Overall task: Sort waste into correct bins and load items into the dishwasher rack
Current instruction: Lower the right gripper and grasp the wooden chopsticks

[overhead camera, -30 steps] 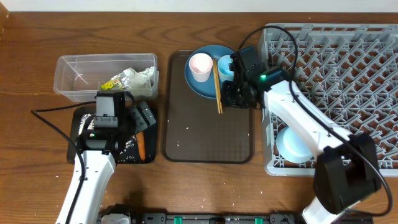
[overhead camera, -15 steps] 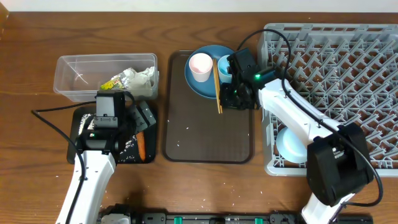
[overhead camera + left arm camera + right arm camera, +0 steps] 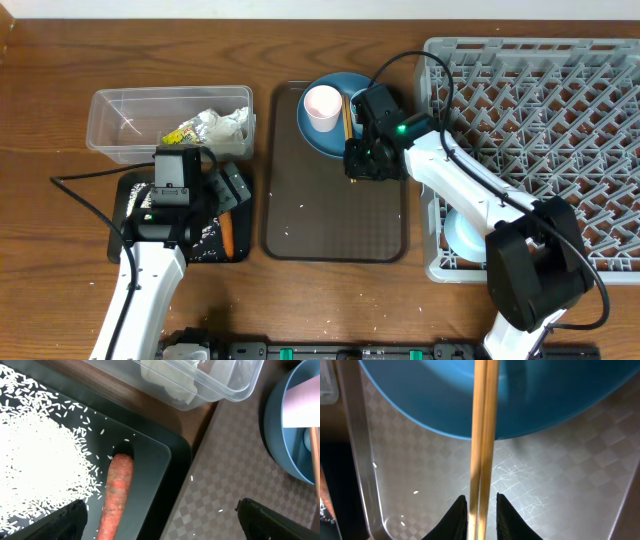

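Chopsticks (image 3: 482,435): two slim, smooth wooden sticks laid side by side toward the middle of the far edge of the desk (image 3: 60,250). The far ends lie inside the plate and the near ends stick out over its rim, above the serving tray. The slant is judged to leave room beneath for a grasp.
Right pincer (image 3: 481,510): narrowly parted, with one fingertip set on each side of the sticks' near end. Whether they are clamped yet cannot be told.
Plate (image 3: 318,140): round, glossy, dark blue, with the pinkish-white cup (image 3: 322,105) stood upright on it.
Serving tray (image 3: 330,220): brown and checker-textured, dotted with stray grains (image 3: 415,492).
Rack (image 3: 540,100): a grey peg lattice along the right edge. The pale-blue bowl (image 3: 465,235) is seen lodged at its near side.
Left pincer (image 3: 160,520): spread wide with nothing held, hung above the black tray (image 3: 145,445) near the left edge, and judged to be out of the other arm's way.
Black tray contents: white rice (image 3: 35,460) and the matte orange carrot piece (image 3: 117,495).
Clear tub (image 3: 130,120): the crumpled wrapper (image 3: 210,128) is contained inside.
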Controlling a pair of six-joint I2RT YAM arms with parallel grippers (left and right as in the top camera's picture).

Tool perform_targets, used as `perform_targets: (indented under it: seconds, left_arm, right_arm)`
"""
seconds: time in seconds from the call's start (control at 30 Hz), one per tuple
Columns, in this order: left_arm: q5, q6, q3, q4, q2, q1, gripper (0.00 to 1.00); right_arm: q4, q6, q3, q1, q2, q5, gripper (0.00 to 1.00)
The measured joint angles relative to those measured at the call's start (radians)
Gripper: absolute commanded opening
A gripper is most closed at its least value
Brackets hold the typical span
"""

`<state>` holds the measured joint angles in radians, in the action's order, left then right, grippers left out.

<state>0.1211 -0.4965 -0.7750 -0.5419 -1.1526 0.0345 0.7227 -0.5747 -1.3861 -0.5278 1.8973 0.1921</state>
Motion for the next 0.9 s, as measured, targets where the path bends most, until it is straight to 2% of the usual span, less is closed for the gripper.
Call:
perform_targets:
  seconds: [0.9]
  left_arm:
    - [0.0,0.0,0.0,0.0,0.0,0.0,0.98]
  right_arm:
    - [0.04,-0.003,0.0,0.01,0.0,-0.024,0.18]
